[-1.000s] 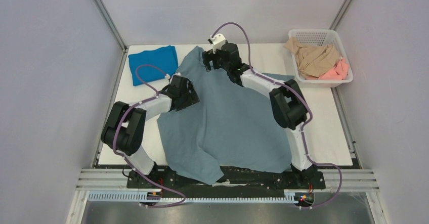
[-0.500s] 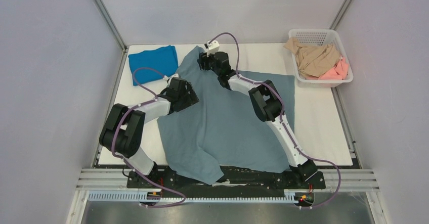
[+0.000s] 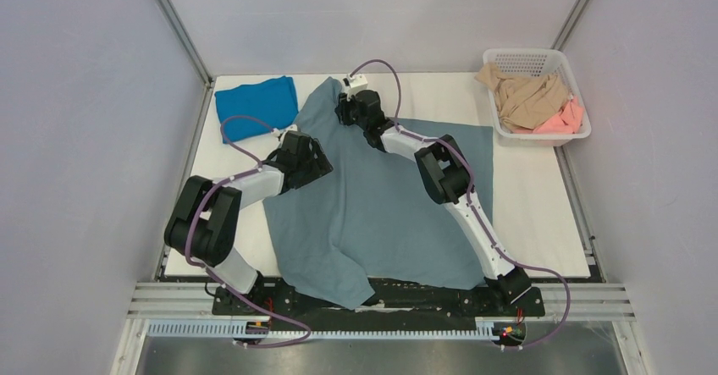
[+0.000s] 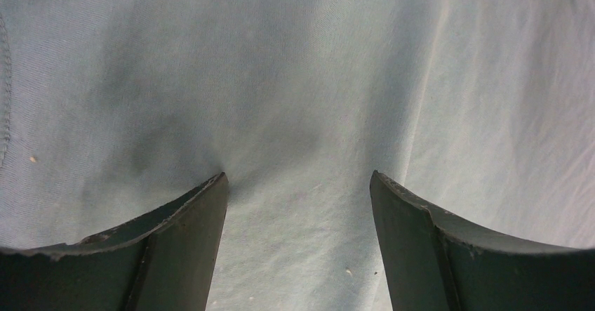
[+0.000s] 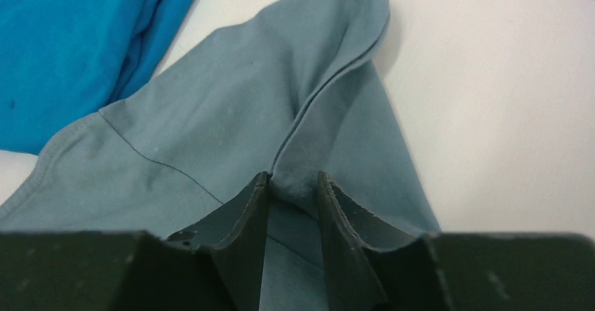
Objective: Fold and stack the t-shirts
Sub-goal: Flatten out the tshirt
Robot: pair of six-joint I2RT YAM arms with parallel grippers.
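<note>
— Where is the shirt?
— Your grey-blue t-shirt (image 3: 381, 206) lies spread across the table (image 3: 542, 197), its near hem past the front edge. The bright blue t-shirt (image 3: 254, 104) sits at the far left corner, just beside it.
— Grippers?
— Your right gripper (image 5: 293, 184) is narrow, pinching a raised fold at the shirt's far edge. Your left gripper (image 4: 298, 177) is wide, tips down on the cloth.

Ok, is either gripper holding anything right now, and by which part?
The right gripper pinches a raised fold of the grey-blue t-shirt at its far end. The left gripper stands open over the same shirt, holding nothing.
</note>
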